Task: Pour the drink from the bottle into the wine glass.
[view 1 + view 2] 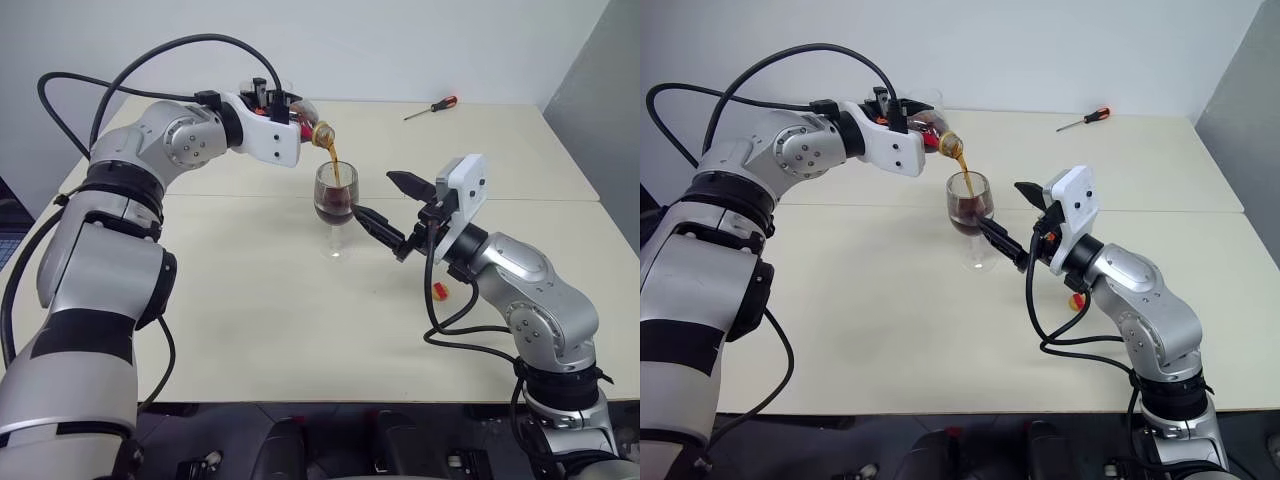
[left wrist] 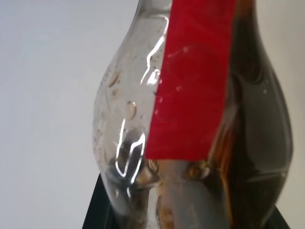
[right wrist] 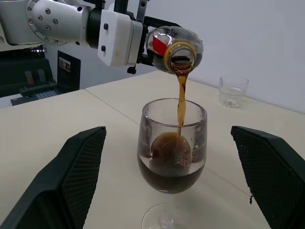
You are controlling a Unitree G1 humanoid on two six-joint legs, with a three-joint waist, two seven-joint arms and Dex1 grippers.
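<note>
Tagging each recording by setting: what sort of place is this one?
Probably a lab or workshop: bare beige tables against a plain white wall, a red-handled screwdriver lying loose, dark equipment beyond the table in the right wrist view.

A screwdriver with a red and black handle and thin metal shaft [image 1: 432,108] lies on the pale cream tabletop [image 1: 250,320] toward one o'clock, near the far edge. A short clear glass tumbler [image 3: 233,91] stands upright on the far part of the table. A small red and yellow object [image 1: 441,291] lies at about four o'clock.
</note>
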